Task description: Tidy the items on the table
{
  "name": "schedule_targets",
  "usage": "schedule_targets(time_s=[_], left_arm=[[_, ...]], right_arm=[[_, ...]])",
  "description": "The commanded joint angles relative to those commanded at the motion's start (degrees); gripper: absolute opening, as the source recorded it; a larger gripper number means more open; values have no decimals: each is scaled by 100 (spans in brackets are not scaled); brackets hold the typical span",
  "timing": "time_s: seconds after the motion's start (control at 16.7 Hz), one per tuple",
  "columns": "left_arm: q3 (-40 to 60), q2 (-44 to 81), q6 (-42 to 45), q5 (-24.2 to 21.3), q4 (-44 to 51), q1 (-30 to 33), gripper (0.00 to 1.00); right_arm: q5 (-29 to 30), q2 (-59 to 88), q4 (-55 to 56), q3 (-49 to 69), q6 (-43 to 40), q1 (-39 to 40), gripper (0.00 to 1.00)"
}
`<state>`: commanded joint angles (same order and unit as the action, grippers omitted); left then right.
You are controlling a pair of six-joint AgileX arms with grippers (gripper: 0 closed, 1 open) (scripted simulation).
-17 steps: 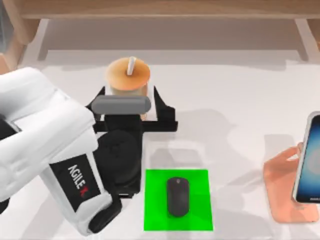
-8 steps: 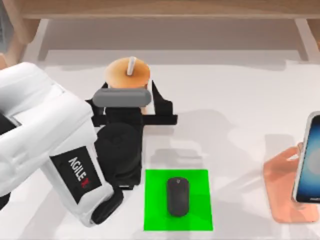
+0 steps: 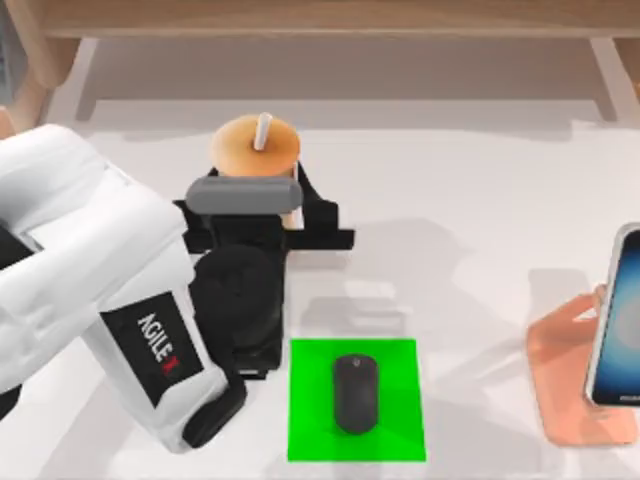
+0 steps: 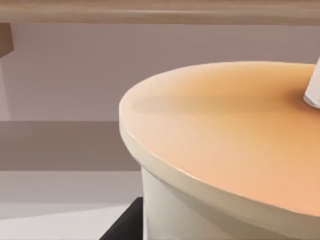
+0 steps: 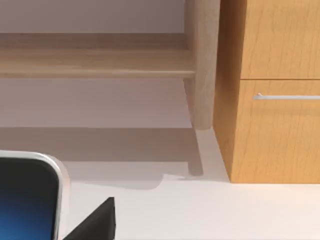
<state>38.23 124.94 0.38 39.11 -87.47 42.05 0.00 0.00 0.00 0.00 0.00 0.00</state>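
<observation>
Three items need tidying; the cup (image 3: 256, 150) step is in hand. It stands at the bench's (image 3: 460, 200) eleven o'clock, with the left pincer (image 3: 262, 205) around its near side, fingers closed in at either flank, now clamped. Next, I judge, comes a level lift. The mouse (image 3: 355, 393) lies on the mat (image 3: 310, 420) at six o'clock, the phone (image 3: 618, 320) on its stand (image 3: 560, 380) at three o'clock.

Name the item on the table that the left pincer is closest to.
The bubble-tea cup: the left pincer sits right at it, while the mouse and smartphone lie well apart.
</observation>
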Motion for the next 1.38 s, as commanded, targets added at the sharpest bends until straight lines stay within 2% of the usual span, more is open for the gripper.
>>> schedule_targets(time_s=[0.12,0.18,1.38], left_arm=[[0,0,0,0,0,0,2],[0,0,0,0,0,0,0],[125,-367,12,15,174,-22,0]], right_arm=[[0,0,0,0,0,0,100],[0,0,0,0,0,0,100],[0,0,0,0,0,0,100]])
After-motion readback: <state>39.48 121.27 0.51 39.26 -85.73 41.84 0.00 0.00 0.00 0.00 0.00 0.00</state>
